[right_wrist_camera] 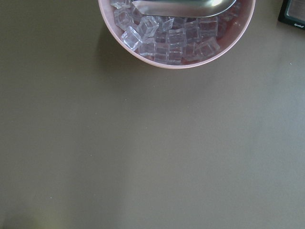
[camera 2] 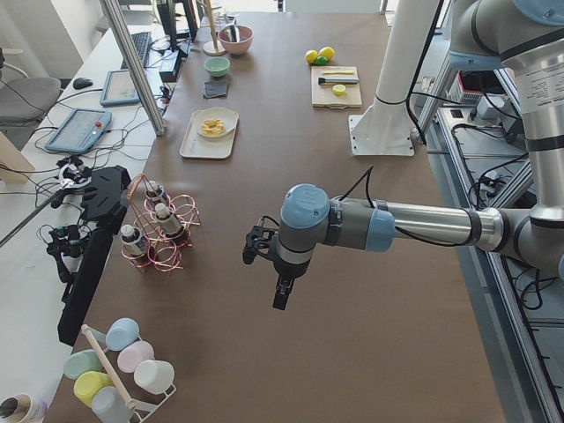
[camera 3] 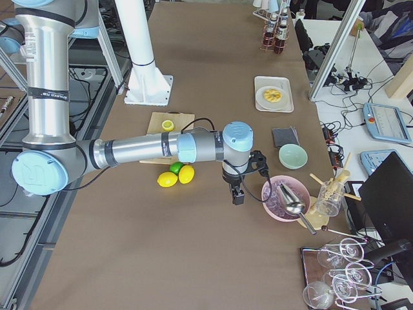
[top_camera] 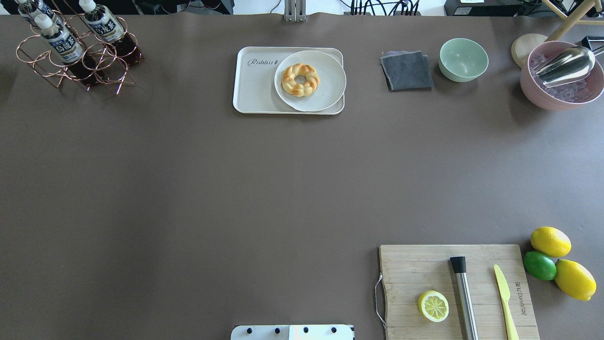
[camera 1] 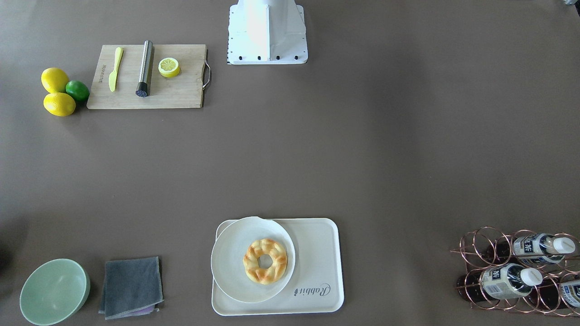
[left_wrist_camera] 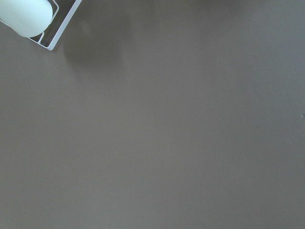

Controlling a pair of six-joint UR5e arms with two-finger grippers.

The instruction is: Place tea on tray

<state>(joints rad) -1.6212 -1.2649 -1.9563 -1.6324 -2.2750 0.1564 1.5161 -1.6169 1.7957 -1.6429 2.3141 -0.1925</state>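
– Wooden board (top_camera: 415, 269) sits closest to the robot; what lies on it?
– Half a lemon (top_camera: 433, 306), a metal stick (top_camera: 465, 297) and a yellow knife (top_camera: 504, 295); two lemons (top_camera: 550, 241) and a lime (top_camera: 539, 265) touch each other just beside it.
– And the arms?
– Each hangs over the brown table (top_camera: 236, 189), one out at each end; the left gripper (camera 2: 279, 302) is near the wire rack (camera 1: 481, 244), the right gripper (camera 3: 237, 196) near the pink bowl (top_camera: 542, 94) of ice with its scoop (top_camera: 566, 66); I cannot tell if their jaws are spread or pressed together.
– Where is the tea?
– At the far left corner; three tea bottles (camera 1: 507, 280) rest tilted in the rack, well apart from the tray (top_camera: 257, 85).
– What is on the tray?
– A white plate (top_camera: 325, 94) with a doughnut (top_camera: 300, 80) covers its right part and reaches past the rim; a grey cloth (top_camera: 406, 71) and a green bowl (top_camera: 463, 59) sit to its right.
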